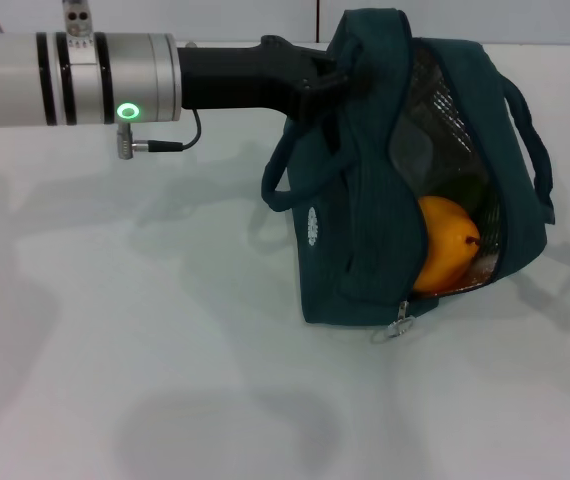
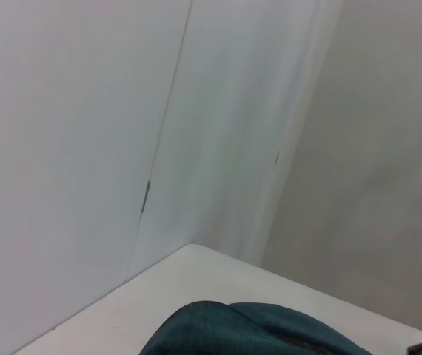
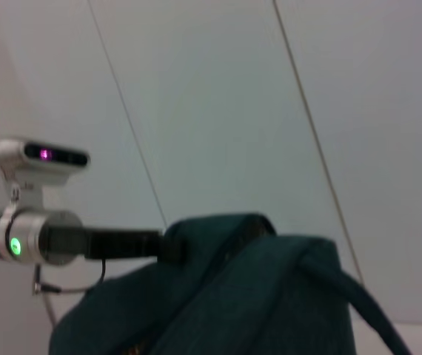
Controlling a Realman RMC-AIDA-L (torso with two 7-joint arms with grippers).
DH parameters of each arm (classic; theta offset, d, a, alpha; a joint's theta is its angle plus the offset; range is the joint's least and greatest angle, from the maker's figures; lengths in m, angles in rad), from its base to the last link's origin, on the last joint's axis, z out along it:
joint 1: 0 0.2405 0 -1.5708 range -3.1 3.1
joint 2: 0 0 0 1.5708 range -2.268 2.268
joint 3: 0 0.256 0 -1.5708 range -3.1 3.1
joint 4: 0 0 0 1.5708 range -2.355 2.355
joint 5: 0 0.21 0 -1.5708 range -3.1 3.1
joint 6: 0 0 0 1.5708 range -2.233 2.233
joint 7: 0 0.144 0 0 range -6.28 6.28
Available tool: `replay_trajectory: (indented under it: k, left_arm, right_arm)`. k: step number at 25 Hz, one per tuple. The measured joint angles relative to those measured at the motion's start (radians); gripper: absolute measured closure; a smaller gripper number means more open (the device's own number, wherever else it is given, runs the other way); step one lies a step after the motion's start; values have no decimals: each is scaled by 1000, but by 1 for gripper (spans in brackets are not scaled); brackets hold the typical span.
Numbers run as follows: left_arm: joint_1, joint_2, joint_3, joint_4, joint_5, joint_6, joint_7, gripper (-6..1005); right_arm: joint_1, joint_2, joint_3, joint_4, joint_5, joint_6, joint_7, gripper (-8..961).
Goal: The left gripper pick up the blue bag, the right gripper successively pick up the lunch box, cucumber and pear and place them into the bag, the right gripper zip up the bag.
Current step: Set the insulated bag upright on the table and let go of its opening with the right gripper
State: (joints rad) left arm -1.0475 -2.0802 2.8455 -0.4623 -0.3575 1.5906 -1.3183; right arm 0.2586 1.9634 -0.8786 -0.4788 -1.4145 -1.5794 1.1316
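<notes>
The left gripper (image 1: 327, 78) holds the blue bag (image 1: 365, 230) up by its top

The bag stands on the white table (image 1: 115, 350), and the gripper's fingers are closed on the bag's fabric near the top edge. The bag's side is open, its zipper pull (image 1: 398, 322) hangs low, and the pear (image 1: 443, 245) sits inside against the silver lining. The right gripper shows only as a dark bit at the right edge; I cannot tell if it is open

the plain white bench (image 1: 165, 380) carries one thing directly: the large dark teal-blue fabric bag (image 1: 365, 250), its base resting on the surface.
</notes>
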Motion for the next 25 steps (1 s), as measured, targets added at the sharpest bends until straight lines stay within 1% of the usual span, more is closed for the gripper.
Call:
replay_trajectory:
  k: [1,7,11,16,20,25]
  left_arm:
    - [0,0,0,0,0,0,2,924]
    - [-2,-1,0,1,0,0,2,923]
    - [-2,-1,0,1,0,0,2,923]
    - [-1,-1,0,1,-1,0,2,923]
    - [5,-1,0,1,-2,0,2,923]
    - [2,-1,0,1,-2,0,2,923]
  right_arm:
    - [15,7,-3,0,-16,17,0,413]
    - [74,28,-4,-19,-69,78,0,418]
    - [97,42,-11,-54,-120,108,5,422]
    - [98,41,-85,-102,-140,111,4,426]
    - [86,41,-90,-127,-142,105,1,430]
    - [91,42,-104,-129,-161,80,-21,434]
